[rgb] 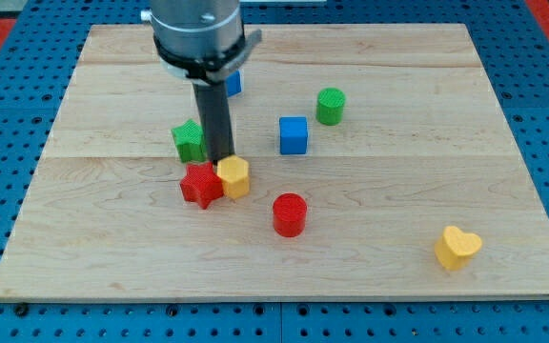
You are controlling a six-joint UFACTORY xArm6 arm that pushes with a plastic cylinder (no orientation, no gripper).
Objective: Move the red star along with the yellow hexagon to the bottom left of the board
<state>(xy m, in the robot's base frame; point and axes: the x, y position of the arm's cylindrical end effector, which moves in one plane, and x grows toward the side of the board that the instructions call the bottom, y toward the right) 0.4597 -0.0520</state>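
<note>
Red star-shaped plastic block (199,184) sits left of centre on the pale wooden board (84,248), touching the yellow hexagonal plastic block (234,176) on its right. My tip (223,160) stands just behind the seam between them; it is a bare rod with no jaws and holds nothing. A green block (189,141) lies just behind the star. Pushing toward the lower left should go best from the pair's upper right, keeping both blocks pressed together.
</note>
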